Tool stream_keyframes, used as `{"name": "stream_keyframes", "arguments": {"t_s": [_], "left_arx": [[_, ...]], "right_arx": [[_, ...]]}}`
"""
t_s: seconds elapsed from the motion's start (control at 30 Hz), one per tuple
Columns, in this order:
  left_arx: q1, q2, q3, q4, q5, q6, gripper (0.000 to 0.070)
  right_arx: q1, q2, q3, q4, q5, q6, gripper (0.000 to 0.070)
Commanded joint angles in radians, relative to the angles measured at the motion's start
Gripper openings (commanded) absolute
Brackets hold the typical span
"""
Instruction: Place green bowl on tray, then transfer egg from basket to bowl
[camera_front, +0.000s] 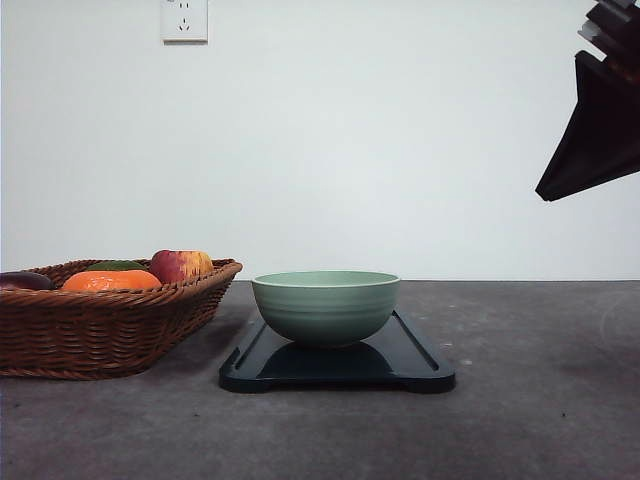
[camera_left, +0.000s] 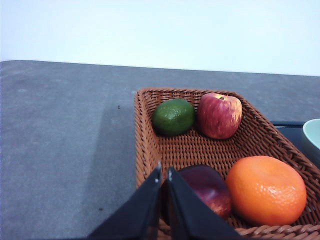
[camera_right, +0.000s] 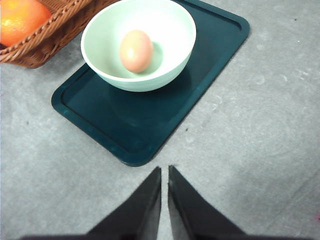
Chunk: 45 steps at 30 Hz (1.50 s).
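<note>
The green bowl stands upright on the tray, just right of the basket on the grey worktop. The front view hides the bowl's interior; the right wrist view shows the egg lying inside it. The left wrist view shows the basket's contents: a lime, a red apple, an orange and a dark purple fruit (partly masked by the fingers). The left pincer is narrowed to a slit, holding nothing, above the basket's near rim. The right pincer is likewise nearly closed and empty, above bare worktop, apart from the tray's edge.
</note>
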Motion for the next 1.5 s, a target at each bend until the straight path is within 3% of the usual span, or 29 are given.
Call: {"name": "stream_keyframes", "arguments": {"t_s": [0.0, 0.97, 1.1, 1.27, 1.47], "left_arx": [[0.003, -0.001, -0.020, 0.006, -0.003, -0.008, 0.0013], [0.013, -0.001, -0.019, 0.014, -0.002, -0.010, 0.0013], [0.013, -0.001, -0.020, 0.013, -0.002, -0.010, 0.0013], [0.013, -0.001, -0.019, 0.014, -0.002, -0.010, 0.0013], [0.013, -0.001, -0.019, 0.014, -0.002, -0.010, 0.0013]], "right_arx": [[0.005, 0.004, 0.003, 0.010, -0.003, -0.004, 0.0015], [0.005, 0.004, 0.003, 0.011, -0.002, -0.004, 0.0015], [0.003, -0.009, 0.002, 0.009, 0.016, -0.066, 0.0015], [-0.011, -0.121, -0.065, 0.045, 0.099, -0.090, 0.0015], [-0.113, -0.372, -0.257, 0.160, 0.119, -0.084, 0.0015]]}}
